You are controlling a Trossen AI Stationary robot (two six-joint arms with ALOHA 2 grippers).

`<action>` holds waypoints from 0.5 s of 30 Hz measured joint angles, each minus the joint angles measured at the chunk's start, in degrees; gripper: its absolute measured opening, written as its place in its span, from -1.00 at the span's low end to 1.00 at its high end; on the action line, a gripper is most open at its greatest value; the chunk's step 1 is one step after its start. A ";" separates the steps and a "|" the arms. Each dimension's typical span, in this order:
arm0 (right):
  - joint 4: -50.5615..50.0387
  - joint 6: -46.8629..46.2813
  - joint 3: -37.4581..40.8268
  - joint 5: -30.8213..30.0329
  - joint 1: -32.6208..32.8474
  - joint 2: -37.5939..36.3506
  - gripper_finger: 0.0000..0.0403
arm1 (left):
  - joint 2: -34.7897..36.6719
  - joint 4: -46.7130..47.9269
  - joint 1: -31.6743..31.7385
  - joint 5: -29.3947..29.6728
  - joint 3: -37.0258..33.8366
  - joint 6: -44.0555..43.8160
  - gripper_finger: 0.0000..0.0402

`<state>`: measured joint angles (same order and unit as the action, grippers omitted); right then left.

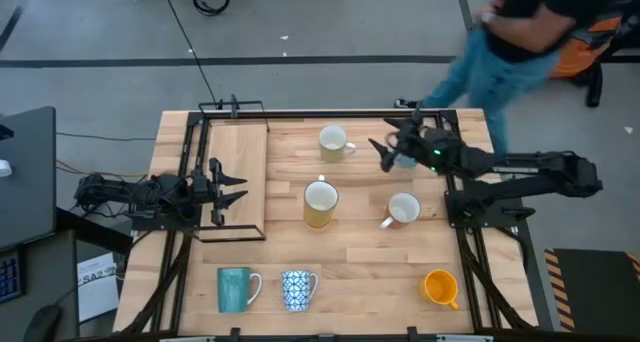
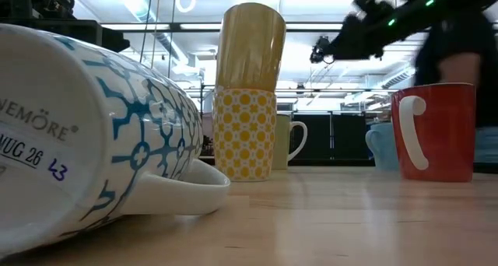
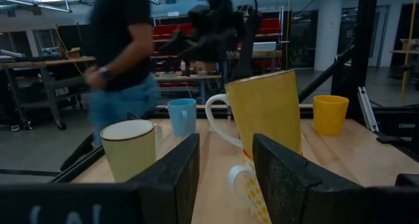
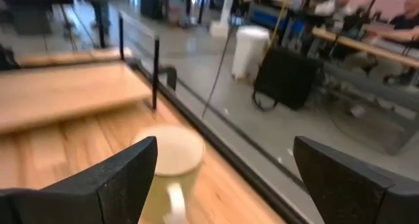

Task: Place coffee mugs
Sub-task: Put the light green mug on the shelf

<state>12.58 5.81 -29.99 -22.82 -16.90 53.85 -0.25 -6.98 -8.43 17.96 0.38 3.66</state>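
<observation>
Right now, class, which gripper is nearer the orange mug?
Right. The right gripper hovers at the table's far side, but nearer the orange mug; the left gripper waits across the table.

Yellow mug (image 1: 320, 203) stacked centre; patterned mug (image 1: 297, 289) (tipped), teal mug (image 1: 235, 288) beside.

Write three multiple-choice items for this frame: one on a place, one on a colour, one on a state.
1. The teal mug stands
A. beside the blue-and-white mug
B. under an arm
C. off the table

2. The lone mug at the table edge, on the right arm's side, is
A. white
B. orange
C. teal

3. The right gripper is
A. shut on a mug
B. open, holding nothing
C. out of view

Answers: 1 A, the high view shows the pair side by side; 2 B, its colour is plain from above; 3 B, the right wrist view shows its fingers spread wide with nothing gripped.
</observation>
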 joint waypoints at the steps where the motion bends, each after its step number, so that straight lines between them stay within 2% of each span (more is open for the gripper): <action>1: -0.01 -0.01 -0.44 1.61 -1.22 1.78 0.81 | -0.02 0.00 -0.02 0.02 0.00 0.02 -0.26; 7: 0.13 -0.25 -2.16 12.61 -7.17 10.76 0.80 | -0.02 0.00 -0.02 0.02 -0.02 0.00 -0.26; 15: 2.71 -0.27 -2.87 20.05 -11.61 19.60 0.81 | -0.01 -0.02 0.00 0.02 -0.01 0.01 -0.26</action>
<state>15.29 5.54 -32.86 -2.77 -28.51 73.45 -0.27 -7.01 -8.43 17.98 0.37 3.67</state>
